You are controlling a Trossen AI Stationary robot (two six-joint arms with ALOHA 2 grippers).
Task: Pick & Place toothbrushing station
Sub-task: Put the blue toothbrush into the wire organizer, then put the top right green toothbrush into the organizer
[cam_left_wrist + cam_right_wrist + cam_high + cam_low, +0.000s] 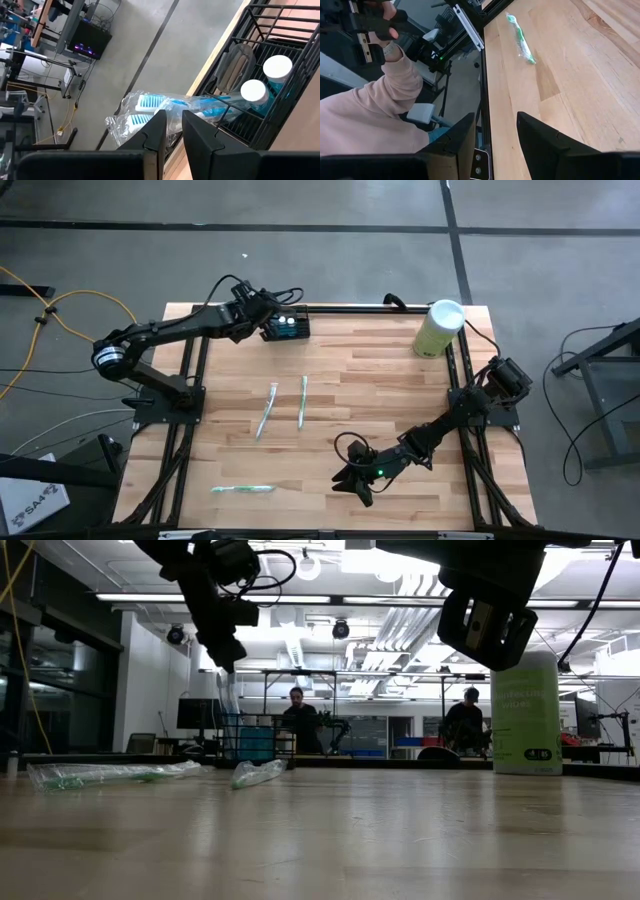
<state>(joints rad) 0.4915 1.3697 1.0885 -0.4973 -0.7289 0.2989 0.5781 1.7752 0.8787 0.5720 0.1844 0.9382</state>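
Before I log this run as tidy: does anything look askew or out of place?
Yes. The wrapped blue toothbrushes lie tilted in the black caddy, heads jutting past the table edge over the floor. The left hand hovers by them. One green wrapped toothbrush lies alone near the front edge.

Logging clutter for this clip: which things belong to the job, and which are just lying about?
Job: caddy; wrapped blue toothbrush lying in it; left pincer at it.
Lying about: green canister; two wrapped brushes mid-table; green brush at the near edge.
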